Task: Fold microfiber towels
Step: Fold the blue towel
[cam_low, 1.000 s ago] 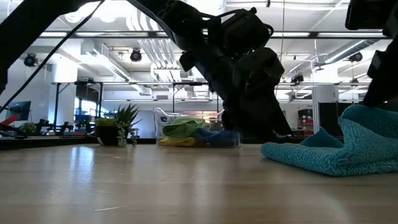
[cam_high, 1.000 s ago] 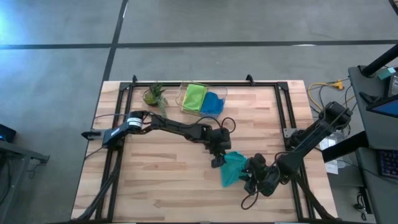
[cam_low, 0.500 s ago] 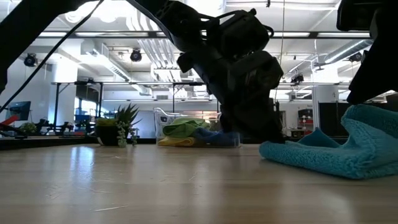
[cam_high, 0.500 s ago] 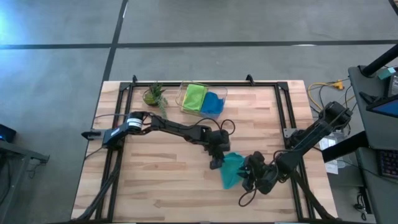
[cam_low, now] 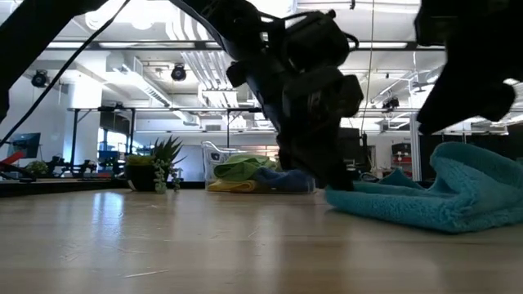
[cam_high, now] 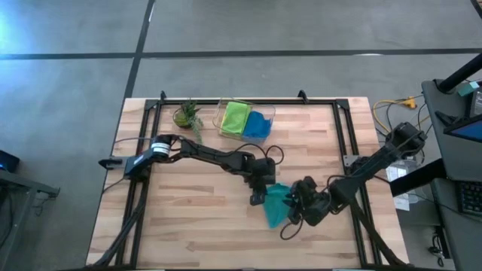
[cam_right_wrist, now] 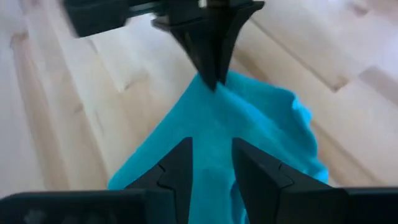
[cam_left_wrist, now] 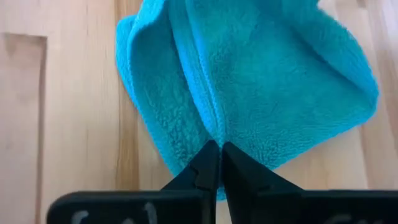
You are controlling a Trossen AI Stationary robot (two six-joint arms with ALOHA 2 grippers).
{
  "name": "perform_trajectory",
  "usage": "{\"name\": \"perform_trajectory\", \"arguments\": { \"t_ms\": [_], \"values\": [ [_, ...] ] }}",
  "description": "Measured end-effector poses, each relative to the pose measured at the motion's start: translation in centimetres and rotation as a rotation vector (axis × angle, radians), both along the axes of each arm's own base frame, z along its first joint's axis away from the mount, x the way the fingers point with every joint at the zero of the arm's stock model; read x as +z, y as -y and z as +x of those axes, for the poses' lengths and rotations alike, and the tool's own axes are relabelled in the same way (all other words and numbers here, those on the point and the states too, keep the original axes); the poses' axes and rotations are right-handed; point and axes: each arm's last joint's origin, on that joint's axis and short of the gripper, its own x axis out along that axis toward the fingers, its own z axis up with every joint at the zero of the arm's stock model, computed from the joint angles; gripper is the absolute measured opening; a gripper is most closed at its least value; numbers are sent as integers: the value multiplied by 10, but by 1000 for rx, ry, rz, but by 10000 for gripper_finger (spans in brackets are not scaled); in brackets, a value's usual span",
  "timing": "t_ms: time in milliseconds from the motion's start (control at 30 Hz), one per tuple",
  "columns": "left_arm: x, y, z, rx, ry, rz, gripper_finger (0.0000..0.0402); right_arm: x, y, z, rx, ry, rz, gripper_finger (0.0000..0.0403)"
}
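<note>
A teal towel (cam_high: 277, 205) lies crumpled on the wooden surface (cam_high: 196, 226). The right gripper (cam_right_wrist: 211, 163) reaches over it, jaws slightly spread. The left gripper (cam_left_wrist: 220, 155) pinches its far edge, jaws pressed together, probably to lift it. Farther off, a clear bin (cam_high: 245, 119) holds the other towels.

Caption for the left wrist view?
Left claw shut, pinching a fold of the crumpled teal towel on the wooden table.
</note>
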Motion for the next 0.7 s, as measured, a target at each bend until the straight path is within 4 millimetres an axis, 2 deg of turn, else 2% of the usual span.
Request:
{"name": "perform_trajectory", "arguments": {
  "t_ms": [200,333,500,600,700],
  "values": [
    [21,-1,-5,2,36,50,1,0,19,15,-15,-6,-38,106],
    [22,-3,-8,15,14,76,1,-12,31,19,36,-114,37,106],
    [11,-4,-17,35,-66,103,0,-21,28,17,111,-207,140,105],
    [1,-5,-27,46,-124,118,0,-18,23,13,114,-200,167,105],
    [2,-6,-36,58,-133,138,0,-14,18,10,111,-186,192,105]
  ]
}}
